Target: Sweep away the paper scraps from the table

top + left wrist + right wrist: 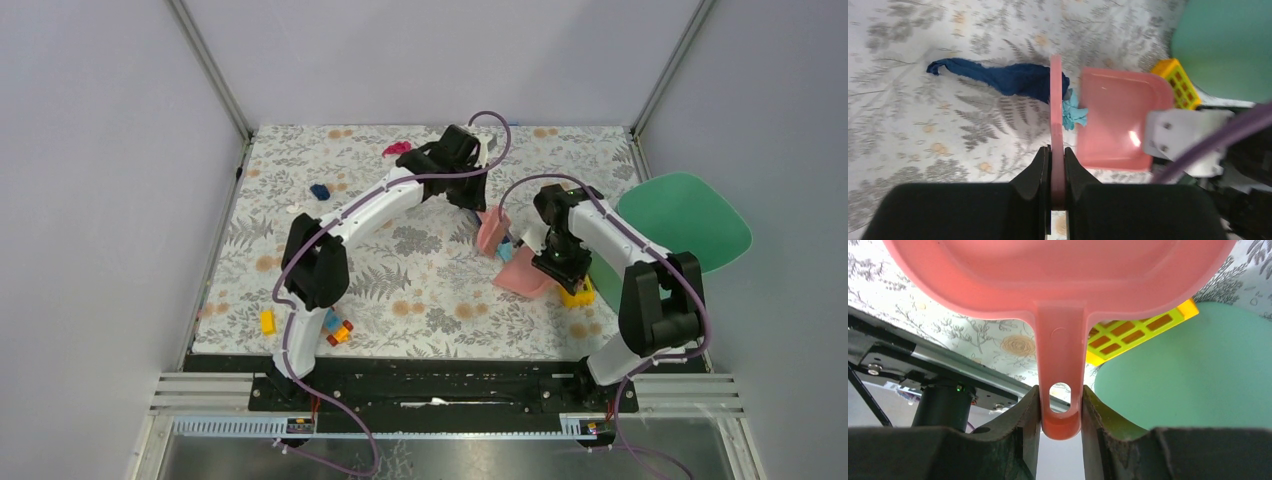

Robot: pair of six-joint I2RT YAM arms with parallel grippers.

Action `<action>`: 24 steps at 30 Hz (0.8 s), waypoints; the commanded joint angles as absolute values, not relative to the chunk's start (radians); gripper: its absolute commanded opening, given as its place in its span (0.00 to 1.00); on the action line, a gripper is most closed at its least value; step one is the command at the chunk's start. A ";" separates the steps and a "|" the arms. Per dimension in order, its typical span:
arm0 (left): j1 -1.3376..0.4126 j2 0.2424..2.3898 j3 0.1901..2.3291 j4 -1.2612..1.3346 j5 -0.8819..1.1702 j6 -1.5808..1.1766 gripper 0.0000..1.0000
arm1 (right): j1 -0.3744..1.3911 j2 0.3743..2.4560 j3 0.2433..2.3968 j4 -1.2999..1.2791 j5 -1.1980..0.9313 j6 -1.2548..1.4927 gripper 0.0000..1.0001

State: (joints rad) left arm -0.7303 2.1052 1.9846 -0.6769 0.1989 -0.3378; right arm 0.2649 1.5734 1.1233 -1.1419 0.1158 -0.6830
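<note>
Left pincer (1057, 152) clamps a thin, flat pink scraper (1056, 100). The right pincer (1060, 395) grips the smooth pink dustpan (1058, 270) by its handle, right of centre on the table (923, 125). A crumpled teal scrap (1073, 112) lies at the pan's lip, and a dark blue scrap (1008, 77) on the scraper's other side.

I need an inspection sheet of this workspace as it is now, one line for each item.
Surface: table, flowered cloth, flat.
Job's things: teal scrap between scraper and dustpan; dark blue scrap against the scraper's other side; magenta scrap at the far edge.
Clutter: toy bricks near the left base; yellow block beside the dustpan; green tray at the right edge.
Pincers: left pincer shut on scraper; right pincer shut on the dustpan handle.
Cables: purple cable, no snag seen.
Surroundings: grey walls, metal frame.
</note>
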 commanded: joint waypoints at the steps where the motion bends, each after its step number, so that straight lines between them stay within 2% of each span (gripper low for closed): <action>1: -0.745 2.091 1.969 -0.636 0.391 -0.382 0.00 | 0.277 1.612 1.162 -1.098 0.130 -0.630 0.00; 5: -0.745 2.020 1.902 -0.537 0.443 -0.458 0.00 | 0.277 1.608 1.127 -1.049 0.080 -0.617 0.00; 10: -0.745 1.936 1.893 -0.513 0.396 -0.494 0.00 | 0.277 1.552 1.008 -0.961 0.036 -0.600 0.00; 17: -0.742 1.834 1.914 -0.589 0.154 -0.406 0.00 | 0.278 1.511 0.933 -0.894 0.002 -0.565 0.00; 24: -0.740 1.956 2.049 -0.723 -0.190 -0.218 0.00 | 0.277 1.523 0.934 -0.894 0.002 -0.548 0.00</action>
State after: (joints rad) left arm -0.7422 1.8847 1.9686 -0.6571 0.0666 -0.3569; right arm 0.2695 1.5375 0.9363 -0.8951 0.0200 -0.5720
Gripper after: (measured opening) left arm 0.109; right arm 0.368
